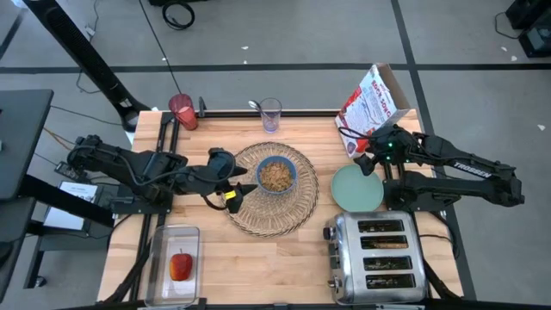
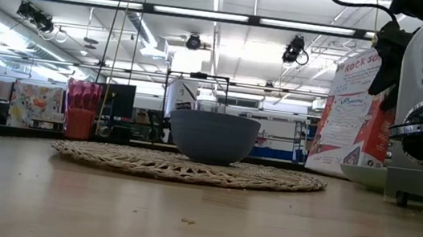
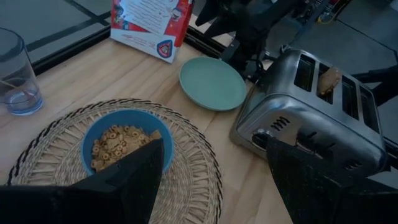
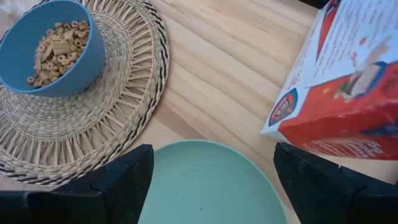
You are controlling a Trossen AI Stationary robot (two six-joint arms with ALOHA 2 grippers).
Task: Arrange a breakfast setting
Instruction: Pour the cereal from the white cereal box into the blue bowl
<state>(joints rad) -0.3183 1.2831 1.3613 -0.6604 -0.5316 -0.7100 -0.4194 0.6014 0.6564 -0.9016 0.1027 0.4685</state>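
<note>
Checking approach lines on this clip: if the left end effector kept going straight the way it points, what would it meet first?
Most likely something past the blue cereal bowl on the straw placemat, such as the green plate. The left end effector is high up and points out over the bowl, fingers open.

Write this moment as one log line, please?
left gripper: open, high above placemat | right gripper: open over green plate | apple: in tray | toast: in toaster
</note>
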